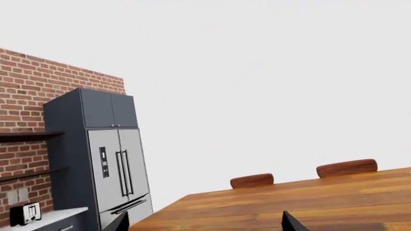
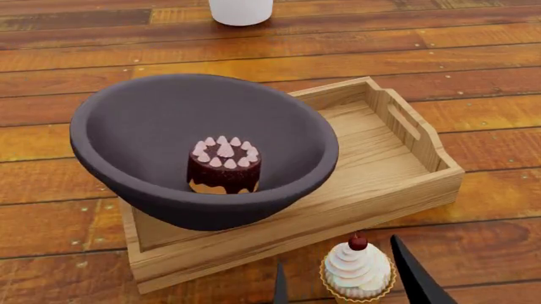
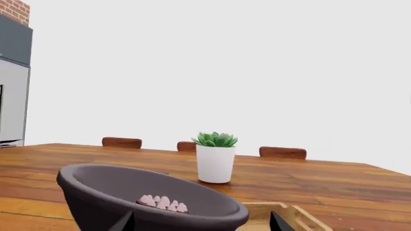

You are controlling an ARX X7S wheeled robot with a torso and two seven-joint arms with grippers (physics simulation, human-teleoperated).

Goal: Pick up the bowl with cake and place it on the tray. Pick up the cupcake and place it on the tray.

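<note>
One item done: bowl [image 2: 161, 126] with cake [image 2: 224, 166] on tray [image 2: 397, 183]. Right hand [image 2: 343, 288] open, straddling cupcake [image 2: 358, 271]; next, close and lift.

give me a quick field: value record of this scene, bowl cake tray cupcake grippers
bowl: dark grey, resting tilted on the tray's left part
cake: chocolate, pink dollops, inside the bowl
tray: light wood, on the table, right part bare
cupcake: white frosting, cherry, on the table in front of the tray, not yet on it
right gripper: open, a finger on each side of the cupcake
left gripper: open, over bare table
white pot: holds a green plant, beyond the bowl
</note>
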